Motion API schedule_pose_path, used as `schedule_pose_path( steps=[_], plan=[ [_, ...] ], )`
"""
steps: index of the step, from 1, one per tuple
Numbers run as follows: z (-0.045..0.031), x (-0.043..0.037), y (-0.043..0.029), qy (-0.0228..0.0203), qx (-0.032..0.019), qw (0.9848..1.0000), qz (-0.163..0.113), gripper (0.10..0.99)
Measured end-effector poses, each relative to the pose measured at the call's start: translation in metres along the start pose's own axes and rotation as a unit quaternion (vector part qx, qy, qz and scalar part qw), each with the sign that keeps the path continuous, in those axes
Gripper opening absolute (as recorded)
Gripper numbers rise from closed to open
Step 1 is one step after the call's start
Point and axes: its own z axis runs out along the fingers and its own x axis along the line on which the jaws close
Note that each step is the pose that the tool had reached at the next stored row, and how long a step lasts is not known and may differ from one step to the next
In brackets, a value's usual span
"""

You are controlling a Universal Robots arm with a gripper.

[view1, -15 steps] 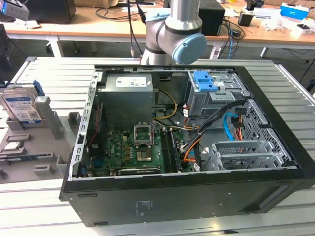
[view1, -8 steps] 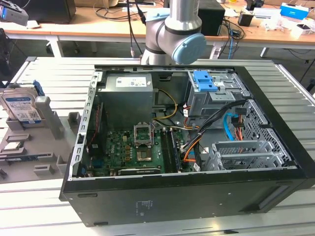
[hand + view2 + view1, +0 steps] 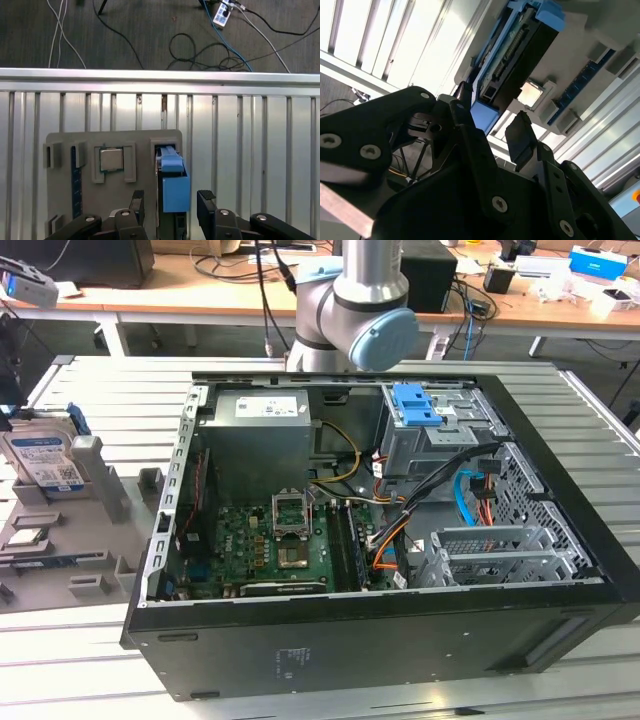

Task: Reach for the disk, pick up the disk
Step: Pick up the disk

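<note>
Disk (image 3: 175,187): stands on edge in grey fixture (image 3: 65,195), rails exposed for gripping. Gripper (image 3: 171,202): wide open, empty, straddling it.

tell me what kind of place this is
Probably a robotics lab: an opened computer case on a slatted metal table, a robot arm behind it, and desks strewn with cables further back.

No word or number can be read anywhere. The disk (image 3: 45,455) carries a white-and-blue label, its print too small to make out. The power supply (image 3: 262,440) in the computer case (image 3: 400,640) has a pale sticker with fine lines of print, illegible. Small white markings sit on the case's black outer wall, illegible too. A blue-and-white box (image 3: 598,262) on the far desk (image 3: 200,300) shows white lettering, unreadable.
</note>
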Motion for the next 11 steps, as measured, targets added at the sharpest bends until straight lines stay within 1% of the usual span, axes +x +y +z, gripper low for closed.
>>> schedule_pose_path(
  steps=[3,7,9,11],
  plan=[
    [0.0082,-0.0011,0.0002,0.0000,0.0000,1.0000,-0.001,0.545],
    [0.0151,-0.0023,0.0011,0.0001,-0.0001,1.0000,-0.002,0.545],
    [0.0204,-0.0027,0.0028,0.0002,0.0000,1.0000,-0.004,0.545],
    [0.0233,-0.0029,0.0042,0.0002,-0.0001,1.0000,-0.005,0.545]
  ],
)
